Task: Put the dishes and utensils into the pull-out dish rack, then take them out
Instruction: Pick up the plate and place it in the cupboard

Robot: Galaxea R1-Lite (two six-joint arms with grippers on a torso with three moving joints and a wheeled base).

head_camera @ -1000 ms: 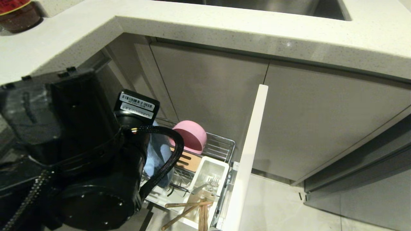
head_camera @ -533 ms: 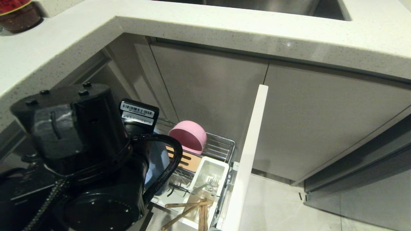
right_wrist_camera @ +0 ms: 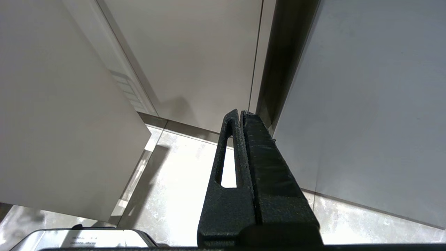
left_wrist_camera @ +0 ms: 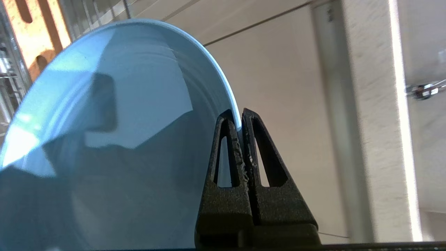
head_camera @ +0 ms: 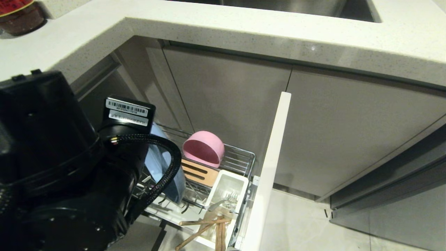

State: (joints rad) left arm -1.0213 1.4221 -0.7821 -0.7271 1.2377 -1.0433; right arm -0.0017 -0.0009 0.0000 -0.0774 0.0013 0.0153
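The pull-out dish rack (head_camera: 240, 157) stands drawn out below the counter, with its white panel front (head_camera: 271, 167) on edge. My left gripper (left_wrist_camera: 239, 115) is shut on the rim of the light-blue plate (left_wrist_camera: 122, 104). In the head view the plate (head_camera: 166, 174) stands on edge in the rack, half hidden behind my black left arm (head_camera: 69, 167), which also hides the gripper. A pink bowl (head_camera: 204, 148) rests on its side behind the slotted wooden strip (head_camera: 197, 172). The fork (head_camera: 223, 201) leans in the white utensil cup (head_camera: 228, 184). Chopsticks (head_camera: 202, 226) lie across the cup's near end. My right gripper (right_wrist_camera: 240, 115) hangs shut and holds nothing.
A speckled countertop (head_camera: 244, 31) overhangs the rack, with a steel sink (head_camera: 296, 7) at the top and a red-lidded jar (head_camera: 19, 15) at far left. Grey cabinet doors (head_camera: 348, 132) stand behind and right. Pale floor tiles (head_camera: 306, 226) lie right of the panel.
My left arm has swung leftward in the head view. The blue plate in its grip has shifted slightly left with it, uncovering more of the wooden strip. Bowl, fork and chopsticks are unmoved.
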